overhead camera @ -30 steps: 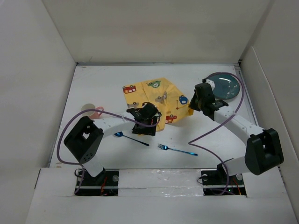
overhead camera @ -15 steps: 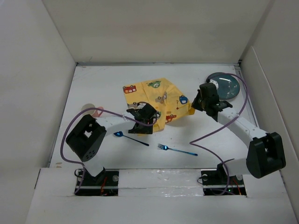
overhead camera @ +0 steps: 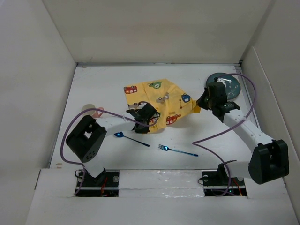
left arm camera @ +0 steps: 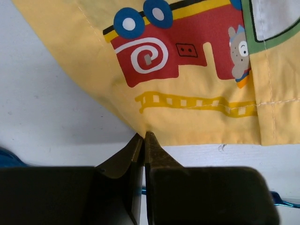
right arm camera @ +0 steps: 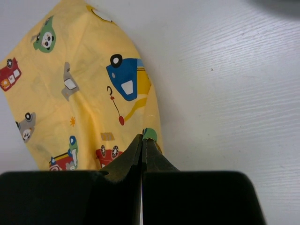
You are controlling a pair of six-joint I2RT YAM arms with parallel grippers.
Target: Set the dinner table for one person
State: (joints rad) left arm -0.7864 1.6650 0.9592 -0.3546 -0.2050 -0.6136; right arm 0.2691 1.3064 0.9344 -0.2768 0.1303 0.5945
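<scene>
The dinner table (overhead camera: 93,84) is the broad white surface filling the floor of the white-walled enclosure; both arms reach over it from its near edge. A yellow placemat (overhead camera: 157,96) printed with cartoon cars and bears lies around the middle of the table, turned cornerwise and slightly rumpled.

The left gripper (left arm camera: 144,138) sits low at the placemat's near corner; its fingers are nearly shut, nipping the hem just below a red fire engine print. The right gripper (right arm camera: 142,139) is at the placemat's right corner; its fingers are pressed tight, pinching the tip of the cloth, with a scrap of green print showing right at the tips; that corner is drawn out to a point toward the right arm.

A dark teal plate (overhead camera: 232,84) rests at the far right of the table, partly behind the right arm; a pink cup (overhead camera: 89,108) stands at the left, well apart from the placemat. A blue spoon (overhead camera: 131,139) lies just near of the left gripper; a blue fork (overhead camera: 177,150) lies to its right, nearer the arm bases; neither touches the cloth.
</scene>
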